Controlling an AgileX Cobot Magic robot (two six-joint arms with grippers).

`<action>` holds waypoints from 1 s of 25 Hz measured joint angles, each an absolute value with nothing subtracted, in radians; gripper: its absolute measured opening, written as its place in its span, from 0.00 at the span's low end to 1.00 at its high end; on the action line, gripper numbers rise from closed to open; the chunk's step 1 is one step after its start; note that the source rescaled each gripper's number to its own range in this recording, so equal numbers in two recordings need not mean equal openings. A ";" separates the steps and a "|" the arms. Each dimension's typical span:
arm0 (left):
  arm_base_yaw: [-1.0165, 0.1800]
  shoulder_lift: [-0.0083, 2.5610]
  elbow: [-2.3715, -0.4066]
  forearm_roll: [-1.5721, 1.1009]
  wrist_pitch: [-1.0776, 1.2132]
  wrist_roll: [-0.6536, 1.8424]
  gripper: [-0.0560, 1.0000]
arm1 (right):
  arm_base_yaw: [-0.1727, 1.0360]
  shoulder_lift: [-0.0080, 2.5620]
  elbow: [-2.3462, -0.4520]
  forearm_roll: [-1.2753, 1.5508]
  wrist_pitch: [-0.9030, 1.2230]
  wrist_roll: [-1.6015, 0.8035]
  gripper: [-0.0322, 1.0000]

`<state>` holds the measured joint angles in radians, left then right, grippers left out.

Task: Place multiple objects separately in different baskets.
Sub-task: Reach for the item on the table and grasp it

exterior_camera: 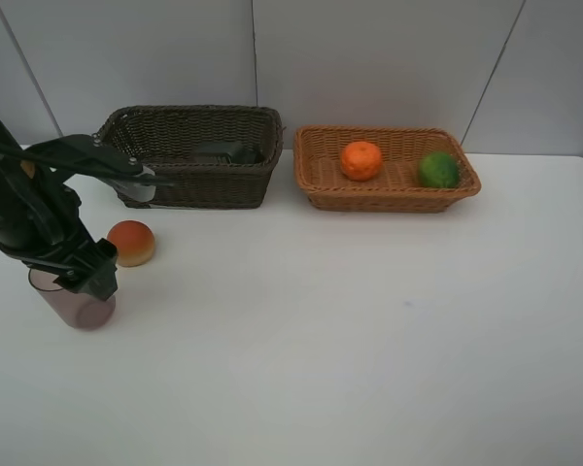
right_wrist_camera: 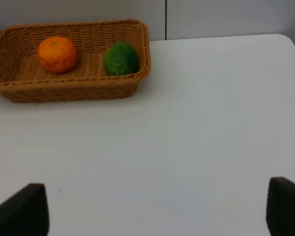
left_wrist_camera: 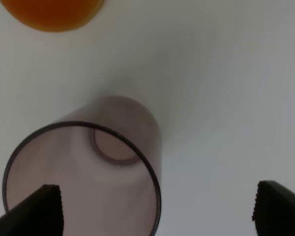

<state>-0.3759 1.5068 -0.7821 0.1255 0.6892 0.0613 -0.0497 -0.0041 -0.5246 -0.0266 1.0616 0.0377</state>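
A translucent purplish cup stands upright near the table's left edge. My left gripper hangs just above it, open. In the left wrist view the cup lies off to one side of the gripper, one fingertip over its rim and the other over bare table. A red-orange round bread bun sits just behind the cup. The light tan basket holds an orange and a green lime. My right gripper is open over bare table.
The dark brown basket stands at the back left, with a dark item inside it. My left arm reaches across in front of its left end. The white table spreads out in front of both baskets. A grey wall closes the back.
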 joint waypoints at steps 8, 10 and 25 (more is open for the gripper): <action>-0.420 1.555 -0.782 0.140 0.637 0.059 1.00 | -0.050 -0.004 -0.525 -0.027 1.062 0.038 0.92; -0.434 1.564 -0.782 0.148 0.637 0.059 1.00 | -0.050 -0.004 -0.525 -0.027 1.062 0.038 0.92; -0.438 1.567 -0.713 0.216 0.573 0.000 1.00 | -0.050 -0.004 -0.525 -0.027 1.062 0.038 0.92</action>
<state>-0.4376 1.5670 -0.7133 0.2156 0.5725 0.0000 -0.0497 -0.0041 -0.5246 -0.0266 1.0616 0.0377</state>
